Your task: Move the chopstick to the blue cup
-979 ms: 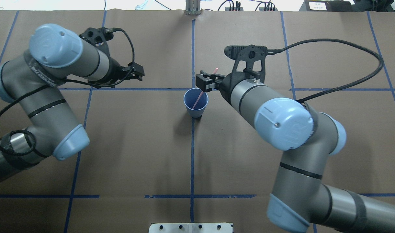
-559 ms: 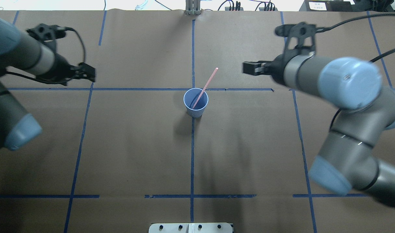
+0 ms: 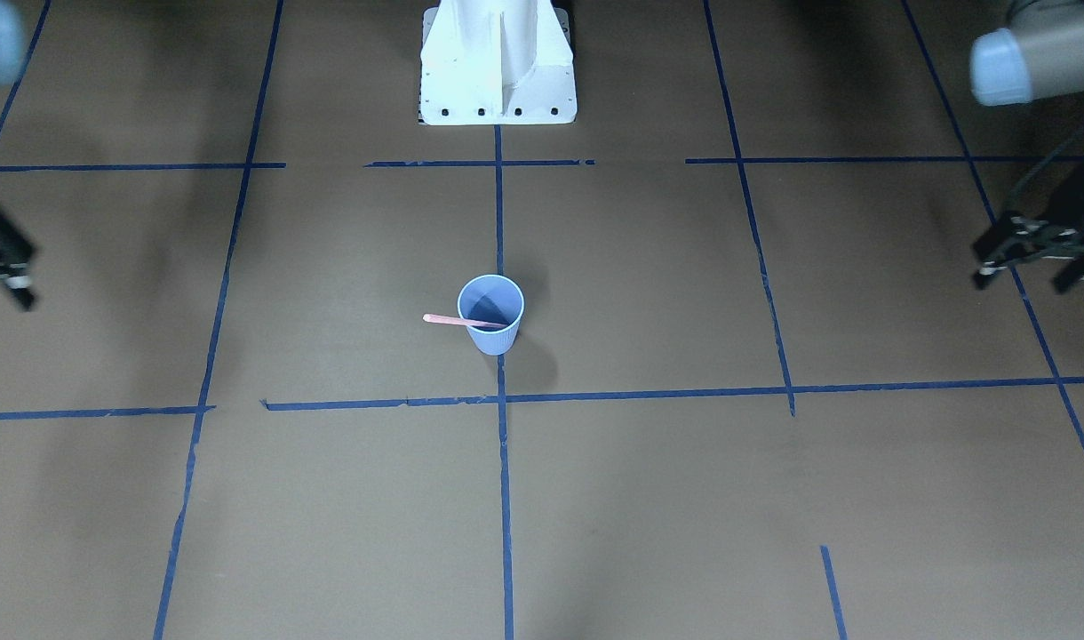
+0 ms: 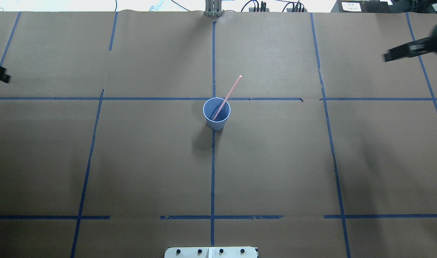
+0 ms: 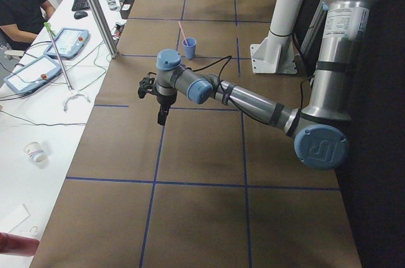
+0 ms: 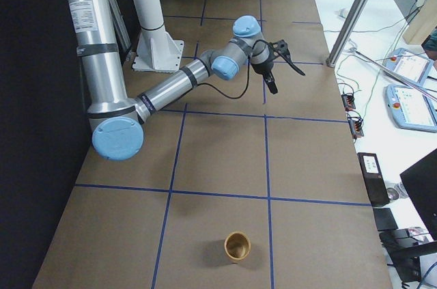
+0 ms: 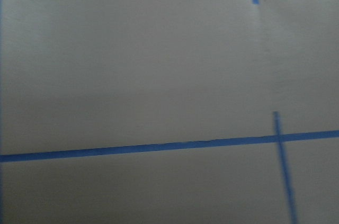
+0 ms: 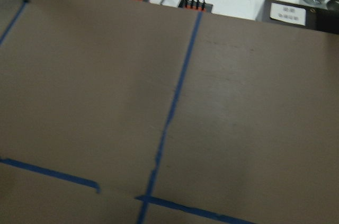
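The blue cup [image 4: 216,115] stands upright at the table's middle, on the centre tape line. One pink chopstick [image 4: 228,95] leans in it, its lower end inside and its upper end sticking out over the far right rim. Cup [image 3: 490,333] and chopstick [image 3: 449,319] also show in the front-facing view. My right gripper [image 4: 388,56] is far off at the right edge, empty, its fingers apart. My left gripper [image 4: 5,77] is at the far left edge, empty; the front-facing view [image 3: 1022,280] shows its fingers apart.
Brown paper with blue tape lines [image 4: 212,172] covers the table. A tan cup [image 6: 237,246] stands near the table's right end. The robot's white base [image 3: 498,62] is at the near edge. Cables and plugs [image 4: 261,6] lie along the far edge.
My right gripper let go of the chopstick, which stays leaning in the cup. Both arms have swung outward, away from the middle to the table's sides.
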You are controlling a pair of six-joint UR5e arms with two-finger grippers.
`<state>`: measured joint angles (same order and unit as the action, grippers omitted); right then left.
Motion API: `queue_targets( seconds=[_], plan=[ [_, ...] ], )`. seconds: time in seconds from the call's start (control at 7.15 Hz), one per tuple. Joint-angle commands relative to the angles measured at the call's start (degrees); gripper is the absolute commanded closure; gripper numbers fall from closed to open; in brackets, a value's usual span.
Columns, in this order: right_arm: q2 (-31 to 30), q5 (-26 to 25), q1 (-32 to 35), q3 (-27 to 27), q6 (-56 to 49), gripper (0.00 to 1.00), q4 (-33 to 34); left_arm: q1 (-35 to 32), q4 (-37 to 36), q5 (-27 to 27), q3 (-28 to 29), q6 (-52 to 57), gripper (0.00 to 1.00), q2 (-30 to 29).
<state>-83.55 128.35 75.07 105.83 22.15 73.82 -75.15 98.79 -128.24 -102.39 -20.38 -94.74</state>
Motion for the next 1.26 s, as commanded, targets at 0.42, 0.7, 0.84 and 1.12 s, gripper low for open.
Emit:
queue_targets(
  seconds=[0.42, 0.7, 0.84, 1.12],
  plan=[
    [-0.5, 6.2, 13.7, -15.6, -38.4, 0.0, 19.3, -14.1, -12.7, -13.2, 6.2, 20.5, 0.0, 1.4],
    [0.1, 6.5, 13.4, -22.1, -37.8, 0.0, 18.9, -13.8, -12.8, -13.2, 6.1, 20.3, 0.0, 5.5],
    [0.1, 6.4, 13.3, -23.5, -37.7, 0.0, 17.6, -13.7, -13.6, -13.2, 6.1, 19.9, 0.0, 5.6],
    [0.1, 5.9, 12.2, -25.0, -37.7, 0.0, 15.7, -11.5, -16.3, -9.2, 5.2, 20.3, 0.0, 5.3]
  ],
)
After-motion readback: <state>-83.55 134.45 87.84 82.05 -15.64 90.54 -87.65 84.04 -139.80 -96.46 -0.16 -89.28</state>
